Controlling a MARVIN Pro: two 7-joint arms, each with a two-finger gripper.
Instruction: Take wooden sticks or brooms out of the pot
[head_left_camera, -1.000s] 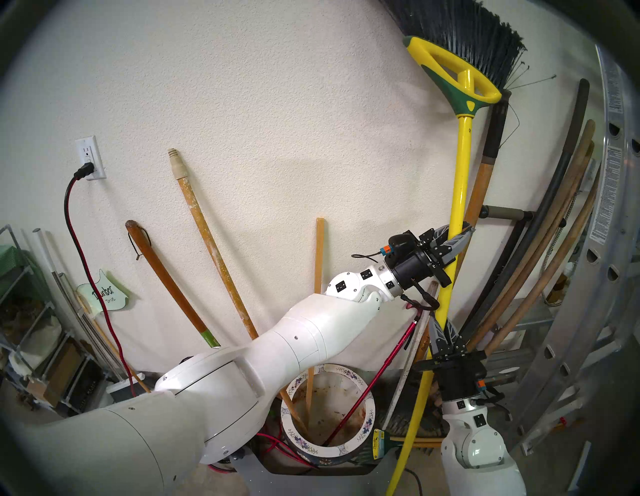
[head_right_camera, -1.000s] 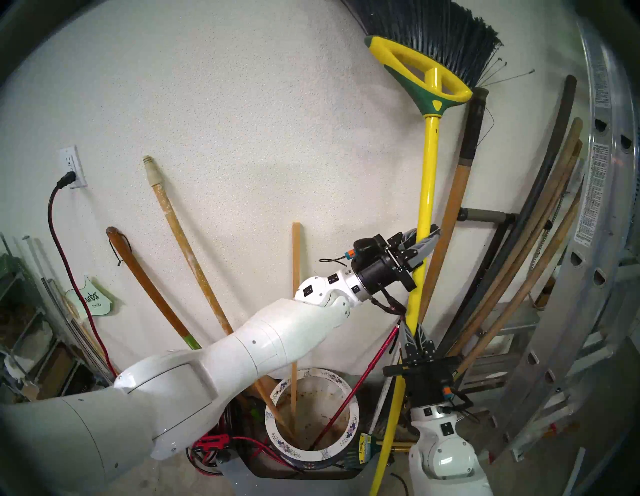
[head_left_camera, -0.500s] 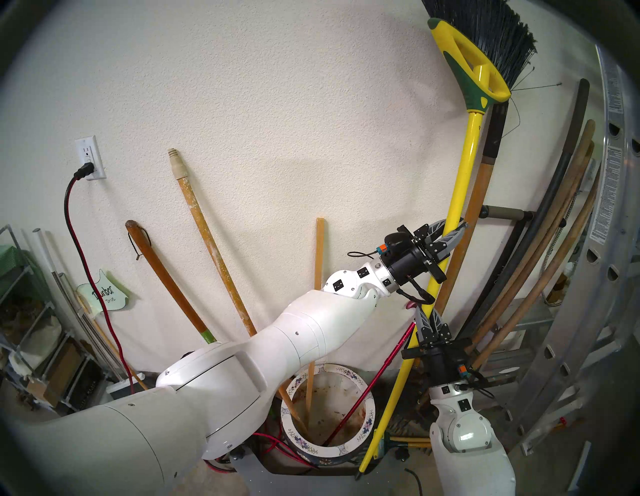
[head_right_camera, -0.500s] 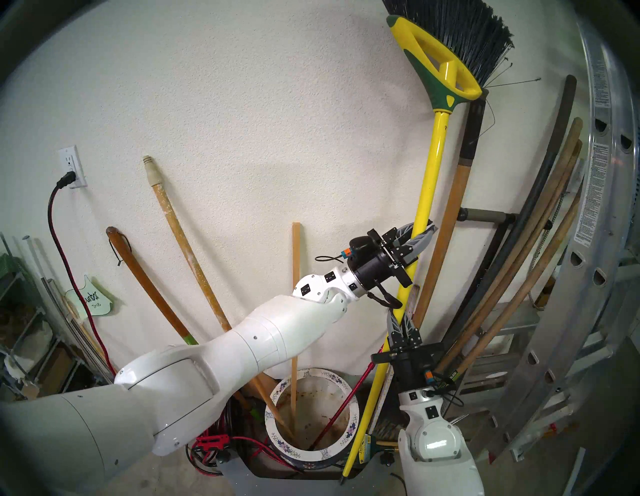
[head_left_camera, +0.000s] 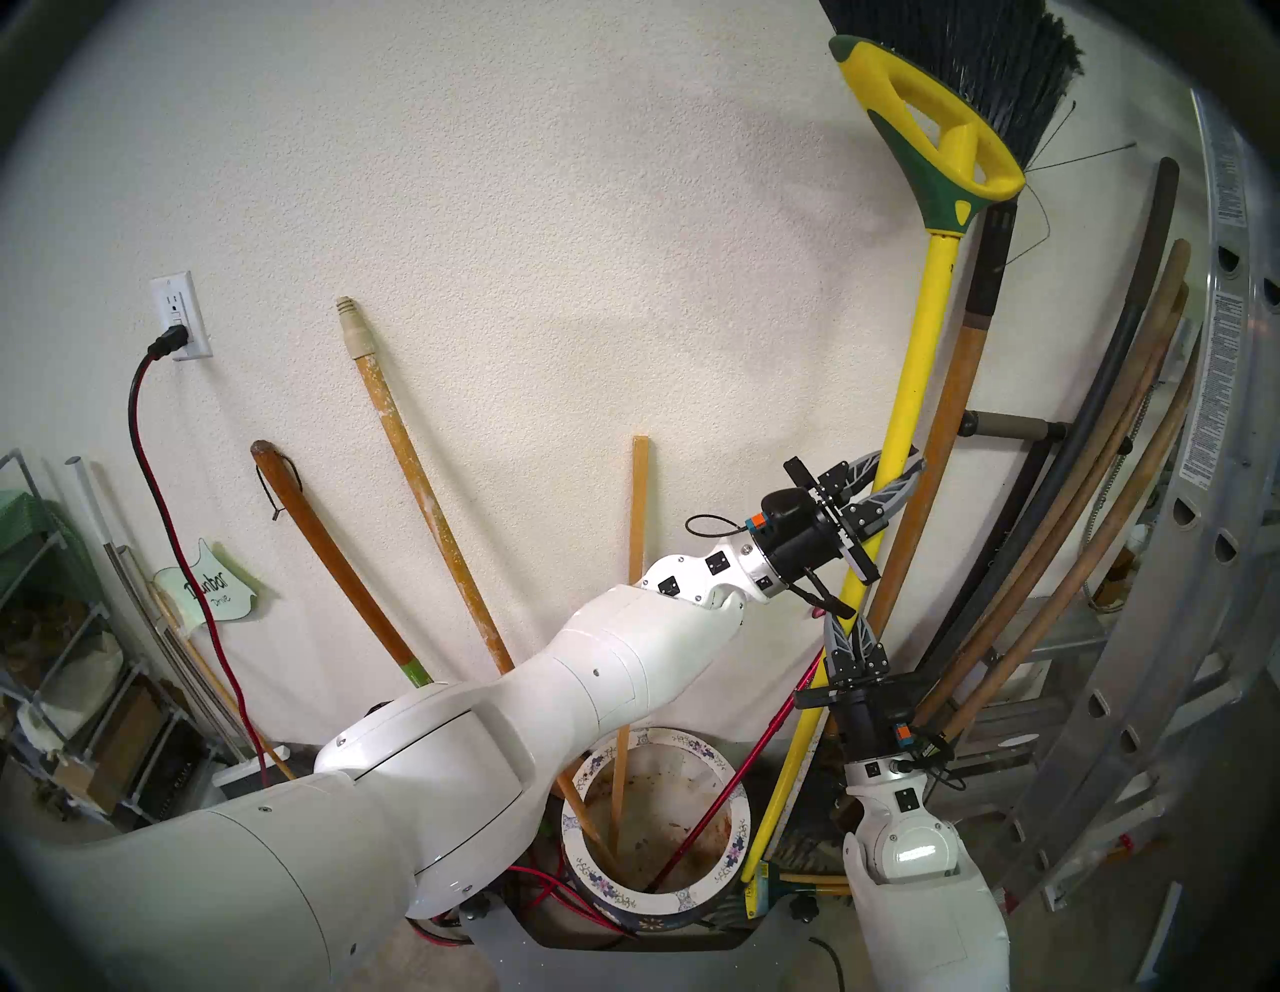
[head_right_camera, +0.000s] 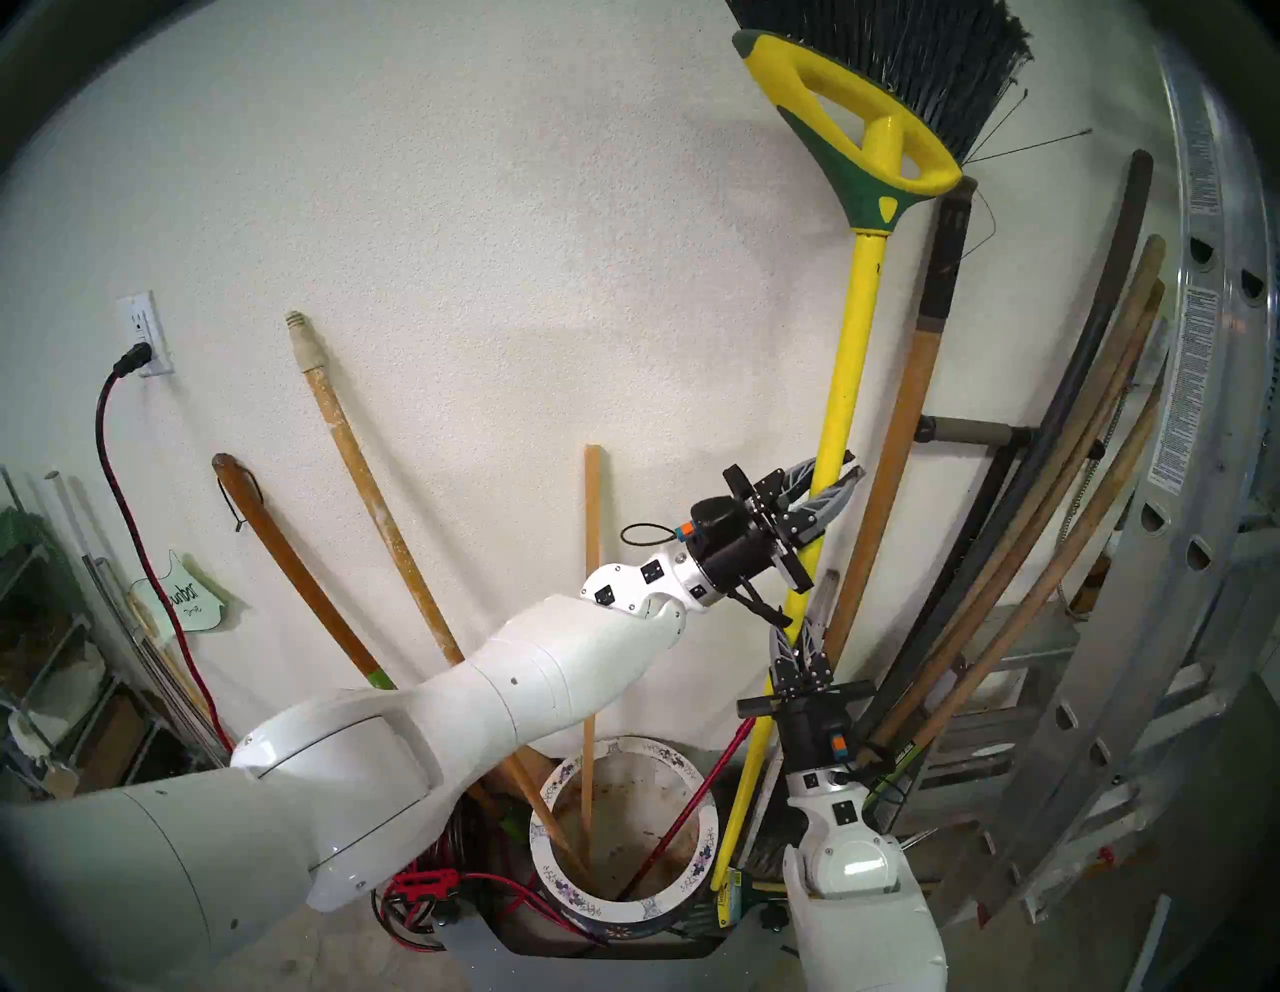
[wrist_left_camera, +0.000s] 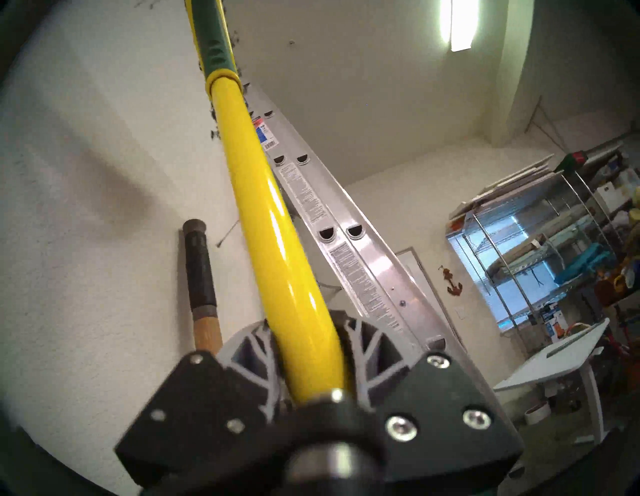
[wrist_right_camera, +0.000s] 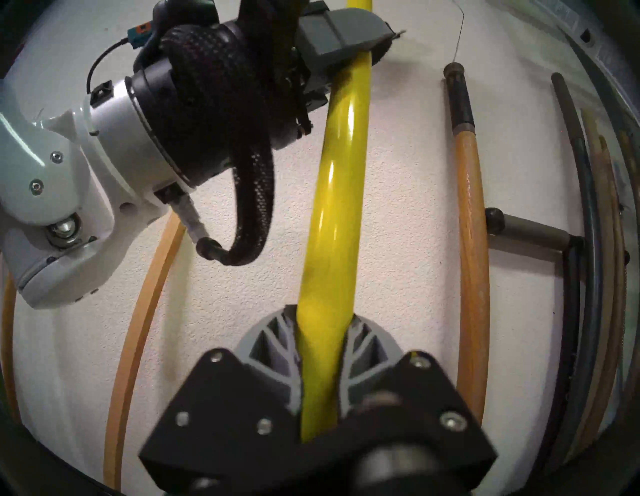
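Tall yellow-poled broom with black bristles (head_left_camera: 913, 388): out of the flowered white ceramic pot (head_left_camera: 736, 848), leaning beside it, clamped by left gripper (head_left_camera: 893, 472) and right gripper (head_left_camera: 846, 634). Next, probably: set down among wall-leaning handles, release.

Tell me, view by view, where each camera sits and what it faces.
Head pair: high, facing the wall and pot; both arms show.
Left wrist: looks up the broom pole toward the ceiling; left gripper fingers clamp it.
Right wrist: faces the wall; right gripper grips the pole, the left gripper above.
All share the yellow pole.
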